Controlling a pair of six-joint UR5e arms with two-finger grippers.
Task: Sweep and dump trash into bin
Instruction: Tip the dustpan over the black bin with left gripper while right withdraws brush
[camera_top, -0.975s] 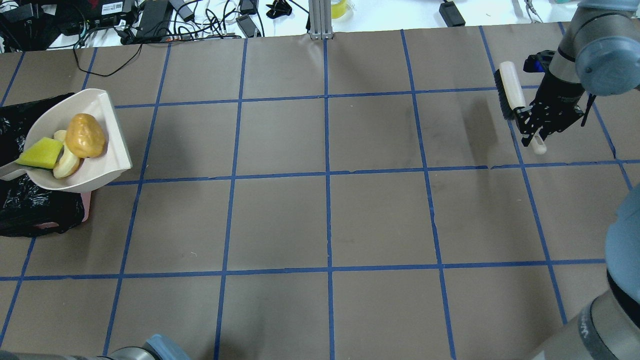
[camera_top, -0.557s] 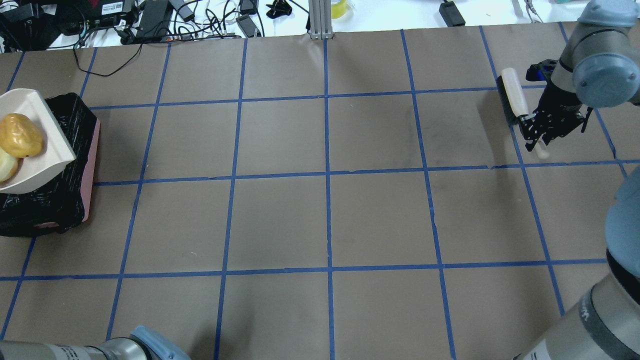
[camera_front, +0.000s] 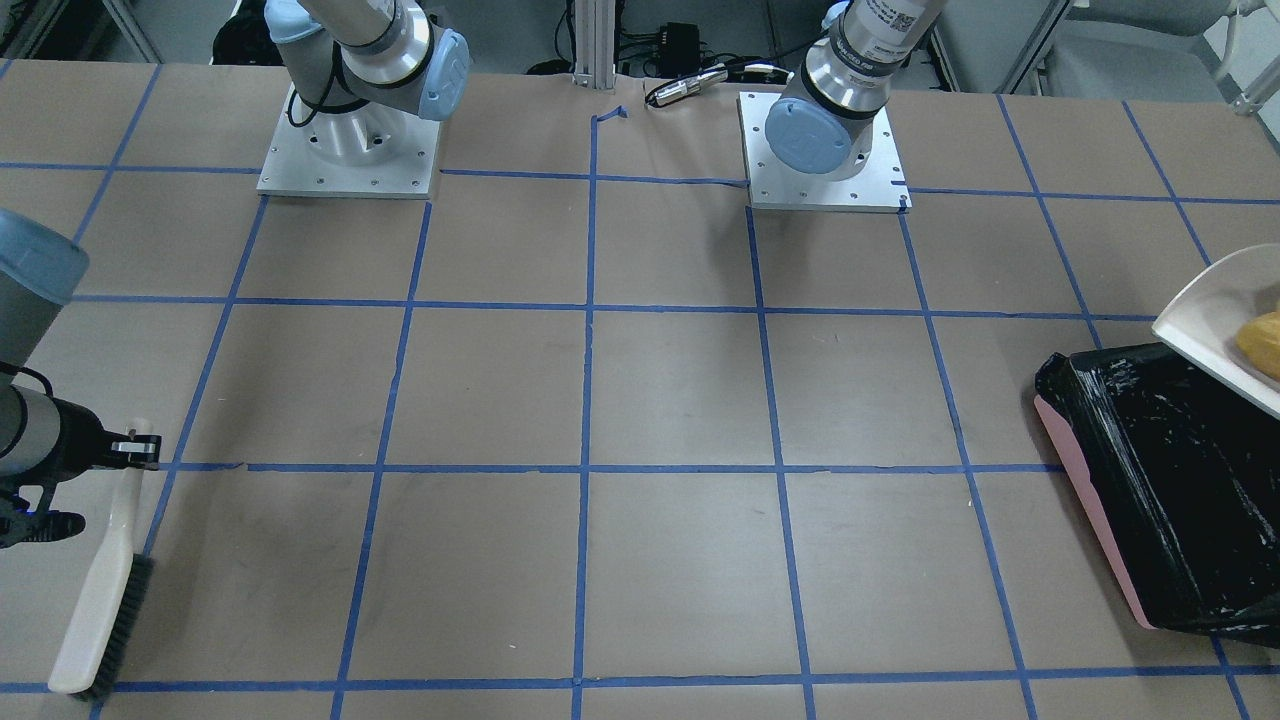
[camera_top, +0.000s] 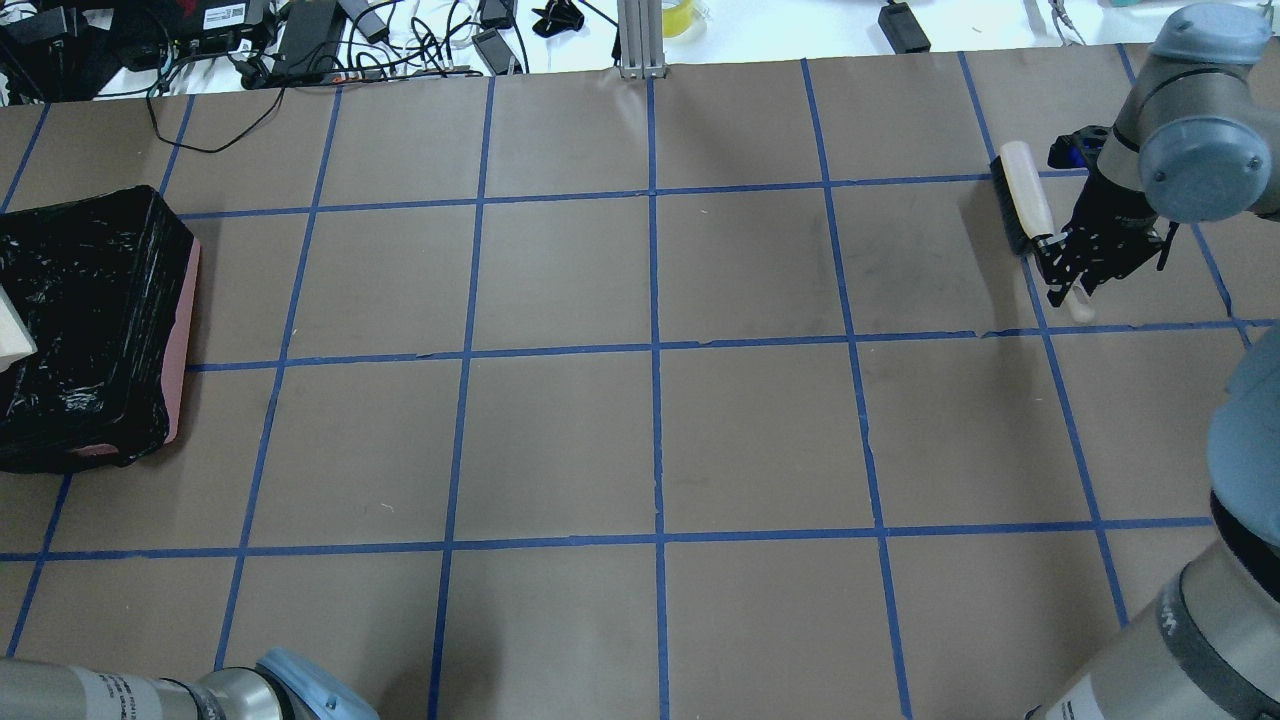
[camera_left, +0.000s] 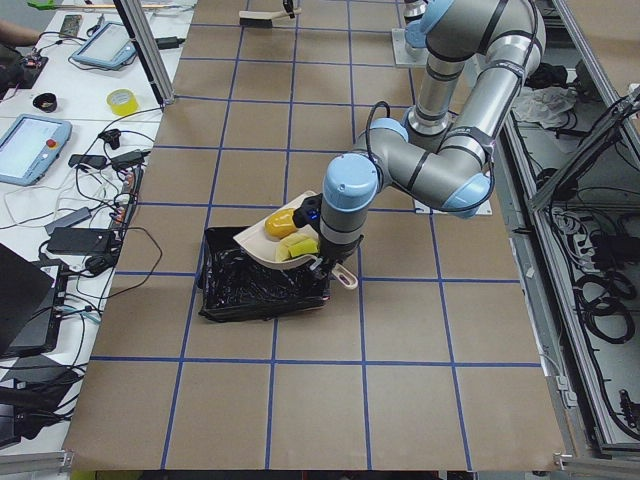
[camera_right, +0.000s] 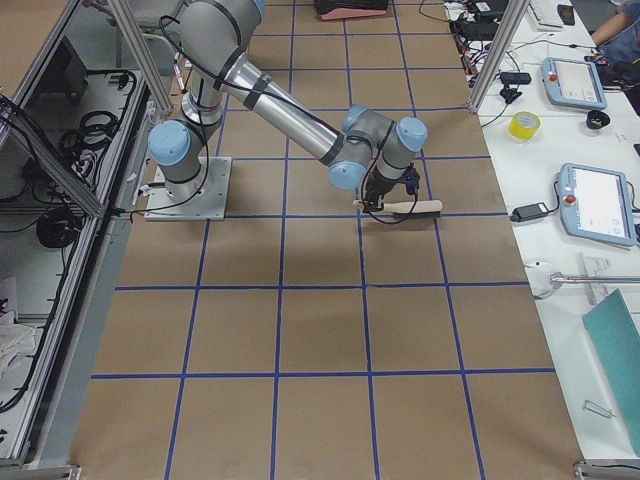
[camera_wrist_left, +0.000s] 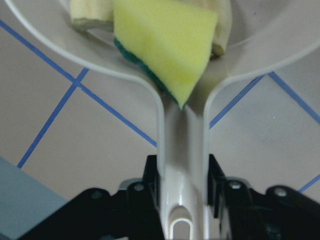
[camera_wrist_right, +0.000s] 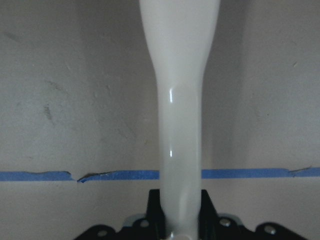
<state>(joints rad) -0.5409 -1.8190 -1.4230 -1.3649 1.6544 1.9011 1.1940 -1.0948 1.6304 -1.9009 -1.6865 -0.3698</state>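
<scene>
Left wrist-mounted view: the dustpan (camera_wrist_left: 182, 140) is clamped by its handle between the closed fingers of the left gripper (camera_wrist_left: 182, 175). Just past them, the yellow-green sponge wedge (camera_wrist_left: 165, 45) is lodged at the pan's throat, with the pale slice (camera_wrist_left: 90, 12) behind it and the orange lump (camera_left: 281, 222) farther back. The pan is held over the robot-side rim of the bin (camera_top: 183, 330), which is set at the tabletop's left edge. Toward the far right corner, the brush (camera_top: 1025, 195) is gripped tight at its handle by the right gripper (camera_top: 1068, 275).
</scene>
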